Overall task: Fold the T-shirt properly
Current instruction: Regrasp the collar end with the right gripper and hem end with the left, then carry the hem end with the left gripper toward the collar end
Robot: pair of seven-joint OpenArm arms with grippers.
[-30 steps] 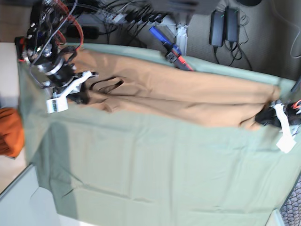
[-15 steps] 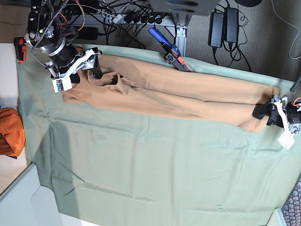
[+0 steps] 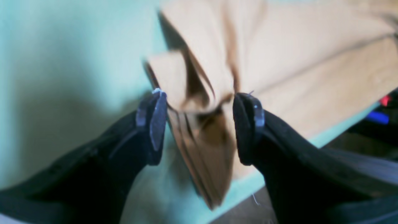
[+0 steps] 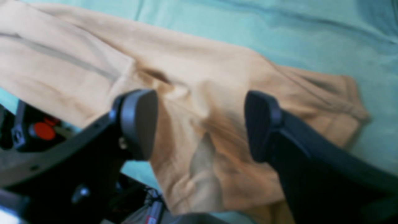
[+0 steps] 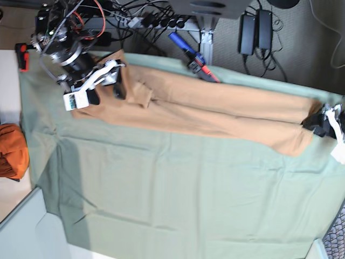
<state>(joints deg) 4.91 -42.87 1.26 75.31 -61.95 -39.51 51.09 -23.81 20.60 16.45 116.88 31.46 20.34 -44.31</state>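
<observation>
The T-shirt (image 5: 199,110) is stretched long across the far side of the green cloth (image 5: 178,189) on the worktop, and since the left claw (image 3: 199,124) and right claw (image 4: 199,124) are both spread, it could be dropped crooked.

Peach-tan T-shirt (image 5: 205,110), unprinted, laid out as a long narrow folded band on the pale green cloth (image 5: 178,194), near its far edge. Layered fabric bunched at one end (image 3: 199,146); wrinkled and creased at the other (image 4: 199,124). Flat along the middle.
</observation>
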